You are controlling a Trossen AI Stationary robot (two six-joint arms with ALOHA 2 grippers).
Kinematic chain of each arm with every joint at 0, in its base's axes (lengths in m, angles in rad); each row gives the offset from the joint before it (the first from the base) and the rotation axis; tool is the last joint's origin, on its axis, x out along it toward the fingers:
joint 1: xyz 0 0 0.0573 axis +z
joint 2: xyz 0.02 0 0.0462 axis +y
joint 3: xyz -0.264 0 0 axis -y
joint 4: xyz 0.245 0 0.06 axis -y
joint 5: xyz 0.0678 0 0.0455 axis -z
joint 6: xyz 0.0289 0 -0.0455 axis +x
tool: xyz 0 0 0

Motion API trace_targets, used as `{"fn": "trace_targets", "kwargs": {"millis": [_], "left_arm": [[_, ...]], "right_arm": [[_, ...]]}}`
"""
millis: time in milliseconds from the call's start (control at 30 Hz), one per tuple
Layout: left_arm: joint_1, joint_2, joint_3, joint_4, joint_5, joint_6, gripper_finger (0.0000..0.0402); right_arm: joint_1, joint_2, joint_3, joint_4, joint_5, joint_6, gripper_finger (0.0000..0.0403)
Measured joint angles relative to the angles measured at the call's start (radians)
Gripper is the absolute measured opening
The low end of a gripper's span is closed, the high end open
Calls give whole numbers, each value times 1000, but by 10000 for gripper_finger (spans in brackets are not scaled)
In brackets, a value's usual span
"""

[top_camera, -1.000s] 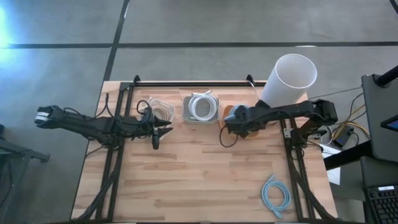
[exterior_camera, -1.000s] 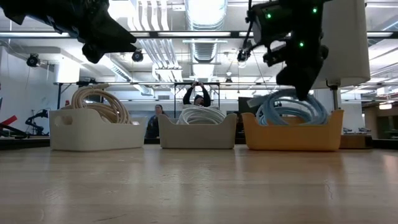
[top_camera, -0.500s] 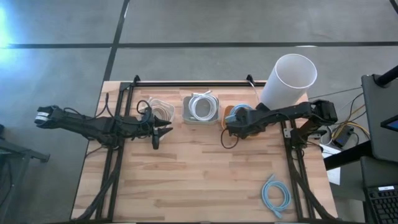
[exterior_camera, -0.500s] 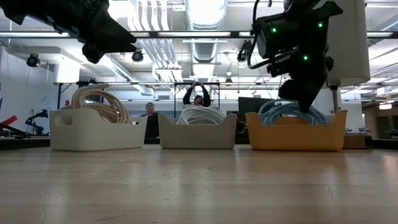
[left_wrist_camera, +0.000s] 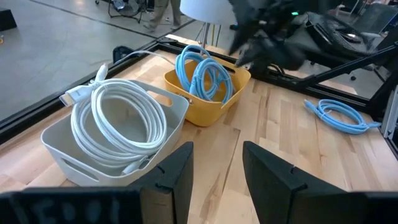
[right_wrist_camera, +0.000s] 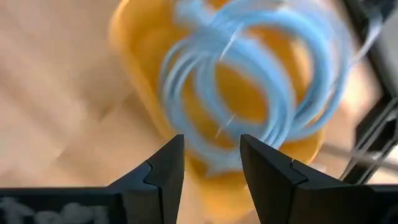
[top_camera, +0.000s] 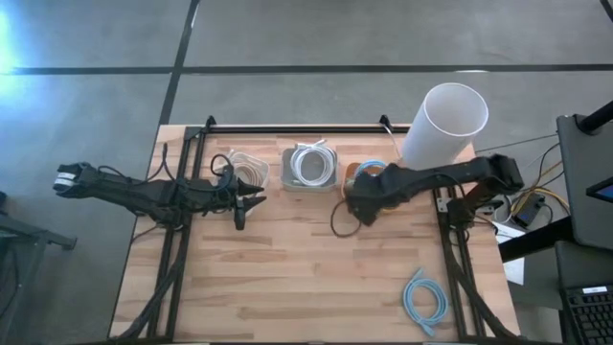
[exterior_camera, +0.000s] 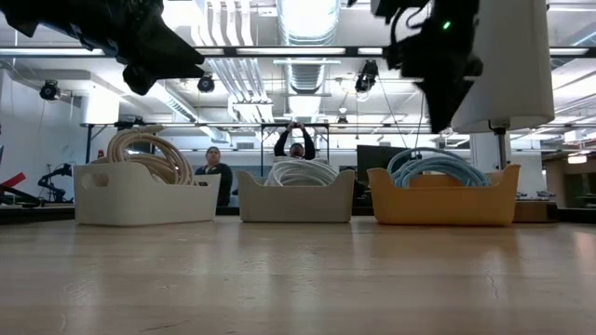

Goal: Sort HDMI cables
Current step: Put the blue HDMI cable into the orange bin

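Three bins stand in a row along the far side of the wooden counter (top_camera: 287, 268), and the grey bin (top_camera: 308, 169) in the middle serves as the landmark. It holds a coil of white cable (top_camera: 310, 162). Just to its left sits the white bin (exterior_camera: 144, 194) with beige cable coils (exterior_camera: 144, 149) heaped above its rim; just to its right sits the yellow bin (exterior_camera: 440, 194) with light blue cable coils (exterior_camera: 436, 167) lying inside it. The right pincer (top_camera: 362, 213) hangs in the air right of the grey bin, at the near edge of the yellow bin, its two fingers spread apart with nothing between them. The left pincer (top_camera: 241, 203) hovers left of the grey bin, just in front of the white bin, fingers parted and empty. One more light blue cable coil (top_camera: 424, 301) lies loose on the counter, well apart from the grey bin toward the near right corner. A tall white cylinder (top_camera: 443, 122) stands beyond the yellow bin.
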Motion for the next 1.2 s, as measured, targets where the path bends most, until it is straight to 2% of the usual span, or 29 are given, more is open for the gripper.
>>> {"fn": "trace_targets", "kwargs": {"millis": [100, 267, 400, 500, 833, 1033, 1200], "left_arm": [[0, 0, 0, 0, 0, -2, 140], [0, 0, 0, 0, 0, -3, 140], [0, 0, 0, -1, 0, -3, 140], [0, 0, 0, -5, 0, -3, 140], [0, 0, 0, -5, 0, -3, 140], [0, 0, 0, -5, 0, -5, 140], [0, 0, 0, -5, 0, -5, 140]], "right_arm": [[72, -4, 18, -65, -93, 58, 153], [197, -25, 5, -190, -244, 257, 153], [260, -63, -35, -188, -466, 326, 153], [298, -94, -65, -168, -554, 399, 153], [378, -207, -151, -123, -575, 688, 147], [420, -263, -249, 64, -575, 782, 137], [474, -260, -303, 199, -575, 884, 132]]}}
